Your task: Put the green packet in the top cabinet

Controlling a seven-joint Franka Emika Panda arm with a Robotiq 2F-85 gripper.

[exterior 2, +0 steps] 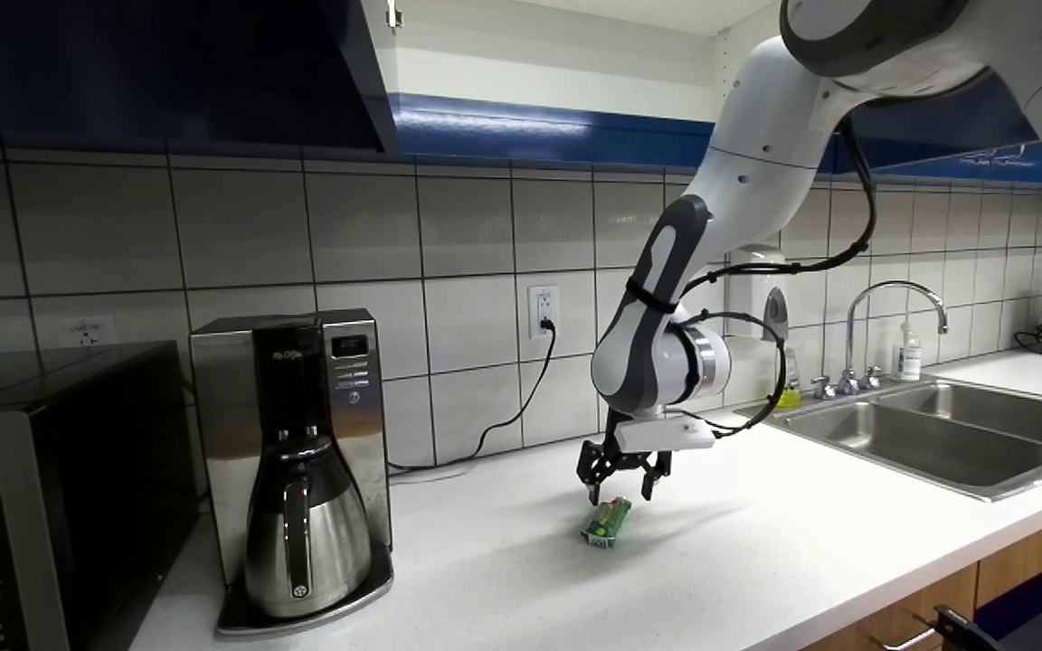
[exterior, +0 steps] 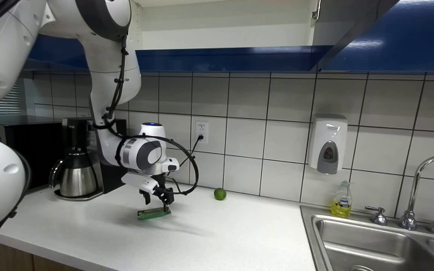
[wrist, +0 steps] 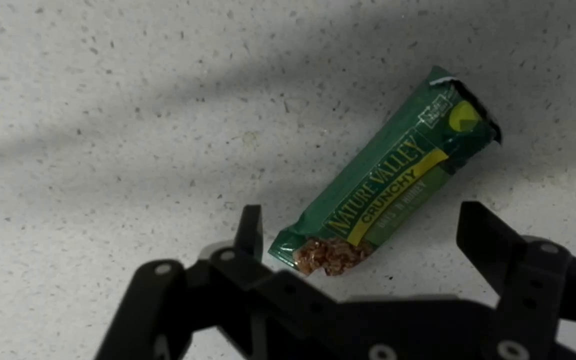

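Note:
The green packet (exterior: 153, 213) lies flat on the white counter and shows in both exterior views (exterior 2: 607, 523). In the wrist view the packet (wrist: 383, 180) lies diagonally, its lower-left end between the fingers and its other end reaching up to the right. My gripper (exterior: 156, 203) points down just above it, also in an exterior view (exterior 2: 620, 495). In the wrist view the gripper (wrist: 361, 206) is open, with bare counter between each finger and the packet. The top cabinet (exterior: 217, 59) is above, open, with its blue lower band and white interior showing in both exterior views (exterior 2: 557, 127).
A coffee maker (exterior 2: 290, 452) and a microwave (exterior 2: 78, 488) stand on the counter. A green lime (exterior: 220, 194) lies near the tiled wall. A sink (exterior: 309, 241), a faucet (exterior: 414, 188) and a soap bottle (exterior: 341, 201) are along the counter. Blue cabinet panels (exterior: 398, 41) hang beside the opening.

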